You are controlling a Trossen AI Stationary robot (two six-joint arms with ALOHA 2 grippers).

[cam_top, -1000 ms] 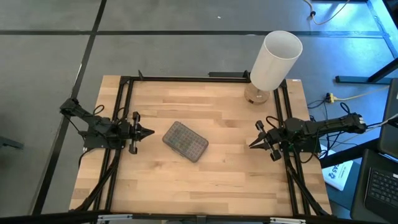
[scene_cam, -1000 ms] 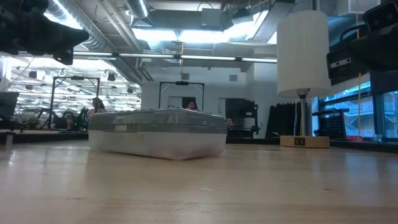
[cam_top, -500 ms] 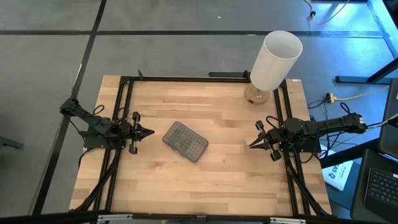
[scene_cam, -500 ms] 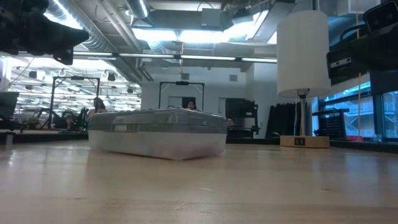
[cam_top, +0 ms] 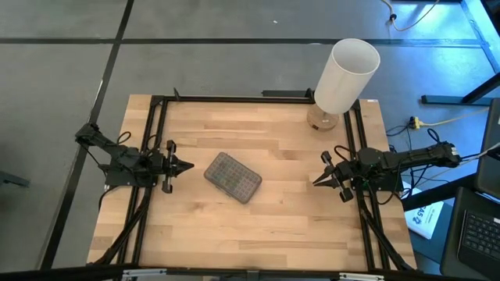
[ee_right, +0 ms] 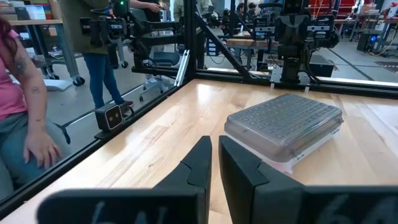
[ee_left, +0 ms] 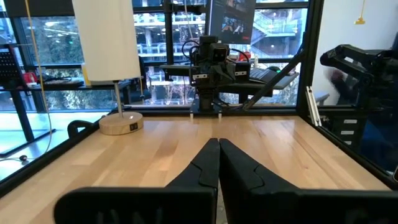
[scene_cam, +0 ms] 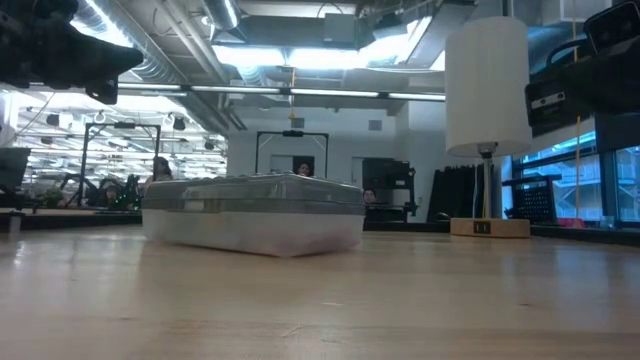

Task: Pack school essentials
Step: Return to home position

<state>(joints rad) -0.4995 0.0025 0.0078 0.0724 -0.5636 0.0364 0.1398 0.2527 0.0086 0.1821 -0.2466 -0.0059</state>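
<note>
The school essentials show in no view. A clear flat box with a grey dotted lid (cam_top: 233,177) lies closed on the wooden table's middle, resting on its base (scene_cam: 255,213), and also shows in the right wrist view (ee_right: 285,122). My left gripper (cam_top: 190,165) hovers shut at the table's left side, pointing level toward the box (ee_left: 219,142). My right gripper (cam_top: 315,183) hovers at the right side, pointing level toward the box, its fingers nearly together with nothing between them (ee_right: 215,140).
A tall white cylinder lamp (cam_top: 344,78) stands on its round base at the far right corner (scene_cam: 487,90). A black frame (cam_top: 234,97) runs along the table's edges. People (ee_right: 25,106) stand beyond the table's near side in the right wrist view.
</note>
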